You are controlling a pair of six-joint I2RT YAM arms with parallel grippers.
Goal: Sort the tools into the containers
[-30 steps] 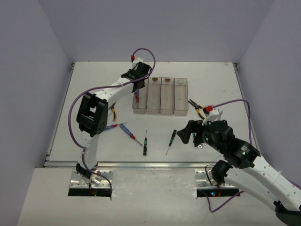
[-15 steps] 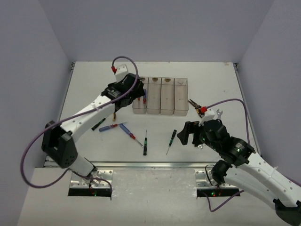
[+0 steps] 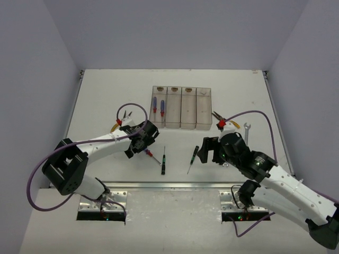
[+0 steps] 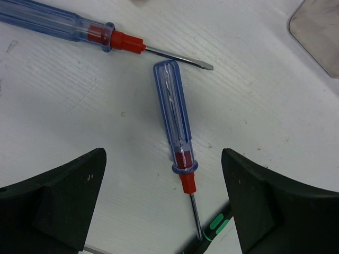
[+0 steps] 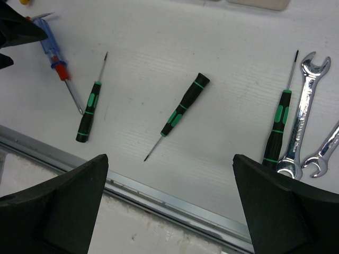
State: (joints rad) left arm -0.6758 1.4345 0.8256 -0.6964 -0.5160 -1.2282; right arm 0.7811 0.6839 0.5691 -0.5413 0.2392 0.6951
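Four joined clear containers [image 3: 204, 126] stand in a row at mid-table. The leftmost one holds two blue-handled screwdrivers [image 3: 154, 104]. My left gripper [image 3: 142, 143] hovers open over a blue screwdriver [image 4: 175, 121] lying on the table, its red collar between the jaws [image 4: 163, 180] and nothing gripped. A second blue screwdriver [image 4: 69, 29] lies just beyond it. My right gripper [image 3: 207, 150] is open and empty [image 5: 170, 180] above the near edge. Black-and-green screwdrivers [image 5: 88, 114] [image 5: 183, 111] [image 5: 278, 132] and two silver wrenches [image 5: 302, 127] lie in front of it.
Yellow-handled pliers lie left of the bins [image 3: 121, 120] and right of them [image 3: 225, 123]. A wrench [image 3: 246, 129] sits near the right pliers. A metal rail [image 5: 159, 198] marks the table's near edge. Grey walls enclose the table on three sides.
My left gripper opened at the leftmost bin, leaving a blue screwdriver inside, then swung back toward the near left over the loose blue screwdrivers. The right arm edged slightly lower.
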